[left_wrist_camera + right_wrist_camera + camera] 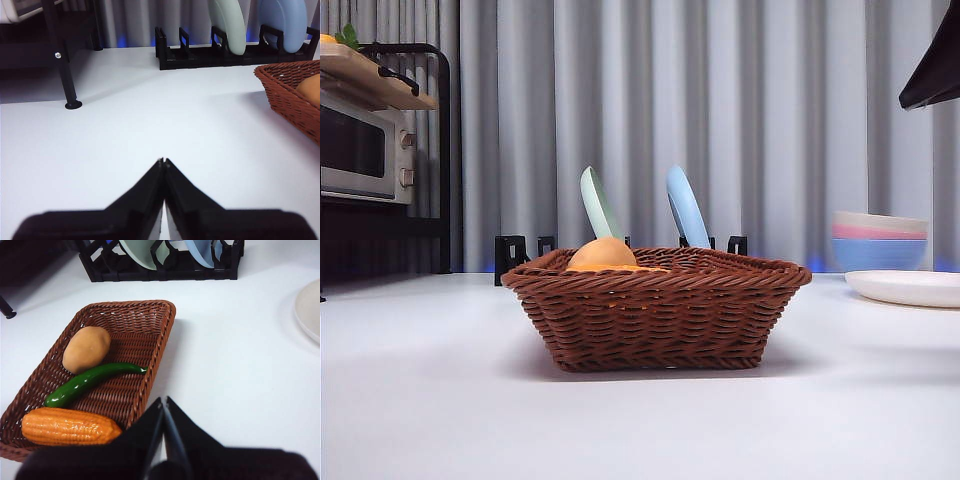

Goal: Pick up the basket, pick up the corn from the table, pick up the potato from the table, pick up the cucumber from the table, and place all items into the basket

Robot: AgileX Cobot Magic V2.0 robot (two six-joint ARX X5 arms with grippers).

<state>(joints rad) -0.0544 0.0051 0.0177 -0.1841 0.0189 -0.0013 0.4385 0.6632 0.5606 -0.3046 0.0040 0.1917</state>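
Beyond my right gripper [164, 402], whose jaws are pressed together on nothing, sits the basket [159, 342] with all three items inside: the corn [67, 426] nearest the fingertips, the cucumber [87, 382] past it, the potato [86, 348] farthest. My left gripper [163, 162] is likewise closed and empty, the basket's rim [285, 70] well off to one side of its tips. I judge the wicker light and stiff; its braided rim is the place to pinch. The glossy cucumber looks slippery; I'd take it mid-body. I can read no labels or writing anywhere.
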